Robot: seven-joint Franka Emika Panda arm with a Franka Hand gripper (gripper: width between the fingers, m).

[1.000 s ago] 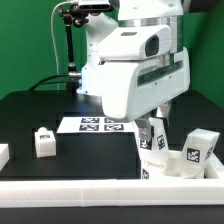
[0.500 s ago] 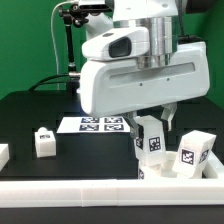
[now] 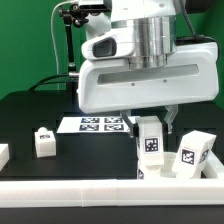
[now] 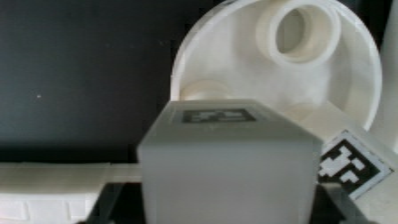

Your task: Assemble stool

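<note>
My gripper (image 3: 152,128) is shut on a white stool leg (image 3: 150,140), a chunky block with a square tag, held upright. In the wrist view that leg (image 4: 222,160) fills the middle between my dark fingers (image 4: 116,200). The round white seat (image 4: 249,70), with a hole in it, lies just beyond the leg. In the exterior view the seat (image 3: 168,168) shows only partly, under and behind the held leg. A second leg (image 3: 195,150) stands close on the exterior view's right and also shows in the wrist view (image 4: 356,165). A third leg (image 3: 42,141) stands at the left.
The marker board (image 3: 100,124) lies behind my gripper on the black table. A long white rail (image 3: 70,190) runs along the front edge. Another white part (image 3: 3,153) is cut off at the left edge. A black camera stand (image 3: 70,40) rises at the back.
My wrist has turned to face the exterior camera squarely. The held leg has come upright and shifted slightly over the seat. The right leg has shifted slightly left; the left leg has not moved.
</note>
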